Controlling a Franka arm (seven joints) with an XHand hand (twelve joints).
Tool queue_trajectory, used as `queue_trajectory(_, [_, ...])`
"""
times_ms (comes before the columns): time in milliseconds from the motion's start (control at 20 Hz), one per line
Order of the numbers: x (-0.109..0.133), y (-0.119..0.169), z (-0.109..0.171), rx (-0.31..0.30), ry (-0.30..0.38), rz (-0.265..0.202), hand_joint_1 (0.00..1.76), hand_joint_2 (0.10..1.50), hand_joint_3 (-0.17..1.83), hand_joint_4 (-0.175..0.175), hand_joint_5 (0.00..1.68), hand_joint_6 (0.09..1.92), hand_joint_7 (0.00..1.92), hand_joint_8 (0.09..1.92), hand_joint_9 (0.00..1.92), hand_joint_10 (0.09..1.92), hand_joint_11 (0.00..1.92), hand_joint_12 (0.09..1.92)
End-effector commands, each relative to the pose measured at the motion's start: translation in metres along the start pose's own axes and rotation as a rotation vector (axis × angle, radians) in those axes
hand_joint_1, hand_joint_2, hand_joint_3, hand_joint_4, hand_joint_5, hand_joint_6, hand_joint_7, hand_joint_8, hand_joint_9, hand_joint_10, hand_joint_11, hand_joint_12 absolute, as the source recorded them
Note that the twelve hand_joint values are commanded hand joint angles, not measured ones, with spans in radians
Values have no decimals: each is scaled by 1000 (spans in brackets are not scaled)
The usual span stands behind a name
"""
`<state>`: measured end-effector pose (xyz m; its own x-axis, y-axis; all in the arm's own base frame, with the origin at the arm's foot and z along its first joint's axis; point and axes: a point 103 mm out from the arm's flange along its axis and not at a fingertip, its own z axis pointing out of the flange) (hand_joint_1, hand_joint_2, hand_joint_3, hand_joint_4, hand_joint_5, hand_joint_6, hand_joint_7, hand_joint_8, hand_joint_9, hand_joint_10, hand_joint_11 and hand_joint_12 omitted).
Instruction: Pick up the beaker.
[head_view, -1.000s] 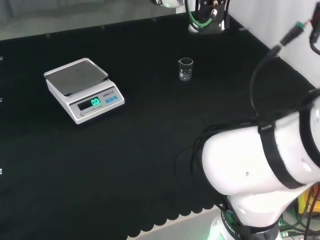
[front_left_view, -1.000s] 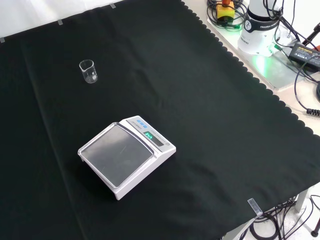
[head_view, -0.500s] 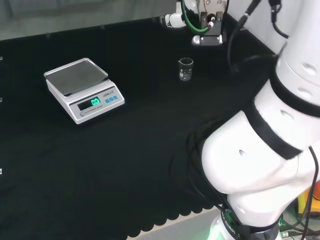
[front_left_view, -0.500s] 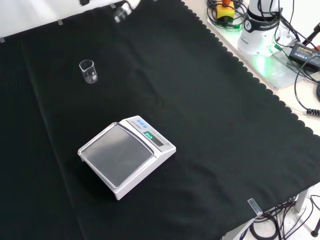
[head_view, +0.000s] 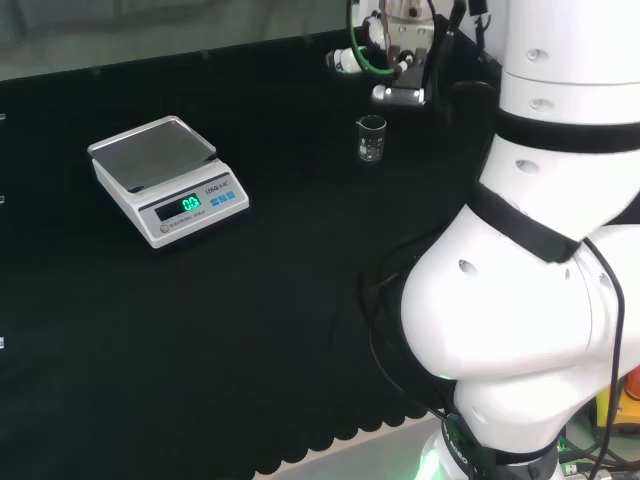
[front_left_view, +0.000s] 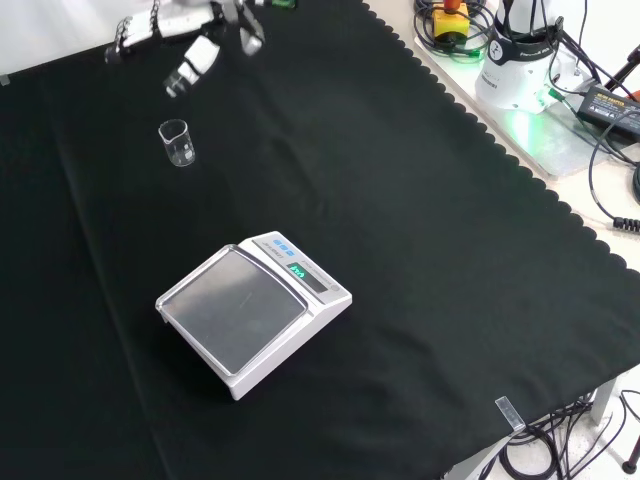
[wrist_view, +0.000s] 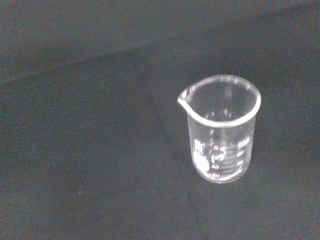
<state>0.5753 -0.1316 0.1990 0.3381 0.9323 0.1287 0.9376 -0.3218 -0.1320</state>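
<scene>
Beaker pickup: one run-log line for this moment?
phase: approach | hand: open, above cloth, near beaker, no contact | beaker: upright on cloth, looks empty | scale: apart, untouched

Bare black cloth rings the beaker (front_left_view: 177, 143) on every side, so my robot hand (front_left_view: 192, 40), hovering above and apart from it with straight fingers, meets nothing nearby. The only obstacle on the counter (front_left_view: 420, 250) is the scale (front_left_view: 252, 311), well apart, nearer the camera in the front view
</scene>
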Motion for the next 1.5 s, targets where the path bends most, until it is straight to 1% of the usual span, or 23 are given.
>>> queue_trajectory(50, [-10, 23, 54, -27, 106, 94, 280, 951, 119, -51, 201, 87, 0, 703, 24, 853, 26, 1537])
queue_trajectory(200, [-24, 21, 58, -16, 123, 116, 289, 947, 116, -56, 208, 87, 0, 708, 23, 857, 31, 1537])
queue_trajectory(350, [-27, 17, 58, -12, 104, 135, 293, 946, 115, -57, 211, 87, 0, 713, 23, 860, 35, 1537])
queue_trajectory(400, [-27, 17, 59, -2, 97, 136, 294, 946, 115, -57, 211, 87, 0, 713, 23, 860, 36, 1537])
queue_trajectory(600, [-20, 15, 71, 32, 80, 130, 295, 946, 114, -58, 213, 87, 0, 716, 23, 863, 40, 1536])
queue_trajectory(700, [-13, 15, 78, 47, 74, 126, 296, 945, 114, -58, 214, 87, 0, 718, 23, 865, 41, 1536])
queue_trajectory(800, [-7, 15, 85, 75, 53, 100, 296, 945, 114, -59, 214, 87, 0, 719, 23, 866, 43, 1536])
queue_trajectory(850, [-8, 15, 89, 88, 59, 91, 296, 945, 114, -59, 214, 87, 0, 720, 22, 867, 44, 1536])
queue_trajectory(950, [-9, 15, 93, 93, 63, 96, 297, 945, 113, -59, 215, 87, 0, 723, 22, 868, 45, 1536])
queue_trajectory(1100, [-2, 14, 103, 92, 77, 107, 298, 945, 113, -59, 216, 87, 0, 726, 22, 870, 46, 1535])
queue_trajectory(1300, [-19, 8, 109, 112, 67, 123, 299, 945, 112, -60, 217, 87, 0, 736, 22, 874, 53, 1535])
queue_trajectory(1500, [-26, 4, 114, 117, 66, 143, 300, 946, 110, -60, 218, 87, 0, 769, 44, 892, 71, 1531])
